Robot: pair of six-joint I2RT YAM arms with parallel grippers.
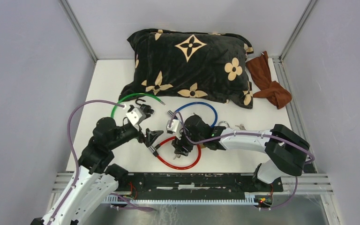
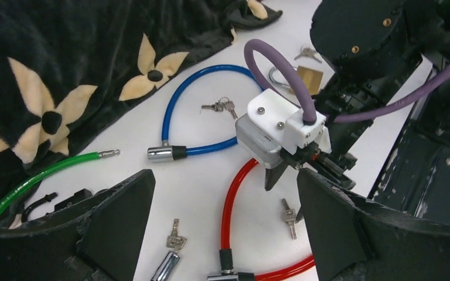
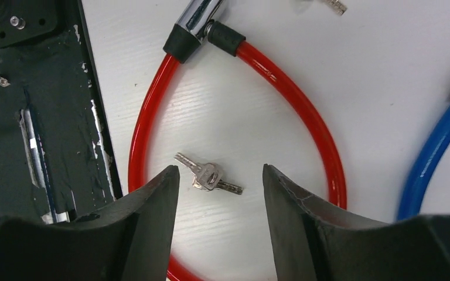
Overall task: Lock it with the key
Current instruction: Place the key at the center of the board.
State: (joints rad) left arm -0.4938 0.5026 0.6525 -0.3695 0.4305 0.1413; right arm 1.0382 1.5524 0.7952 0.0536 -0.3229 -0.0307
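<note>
Hovering over the middle of a white table [image 1: 108, 84], two black robot arms are facing each other across a red cable lock [image 3: 304, 111]. The right gripper [image 3: 220, 170] is pointing down with its jaws standing apart and gripping nothing. A small bunch of silver keys [image 3: 208, 175] is lying flat on the table directly beneath the gap, inside the red loop. In the right wrist view, the red lock's chrome and black joint is sitting at about 12 o'clock from those keys.

The left gripper [image 2: 225, 193] is hovering at 9 o'clock of the red loop, its jaws spread wide and empty. Another key [image 2: 176, 240] is lying just beside a chrome cable end near its left finger; whether the two are touching is hard to tell.

A blue cable lock [image 2: 211, 146] is curving at 12 o'clock of the red one, with more keys [image 2: 220, 106] inside its loop. A green cable [image 2: 41, 177] is arcing at 10 o'clock. A black flowered pillow [image 1: 192, 61] is filling the 12 o'clock edge, a brown cloth [image 1: 269, 79] is lying at 2 o'clock, and a brass padlock [image 2: 304, 76] is resting at 3 o'clock of the blue loop.
</note>
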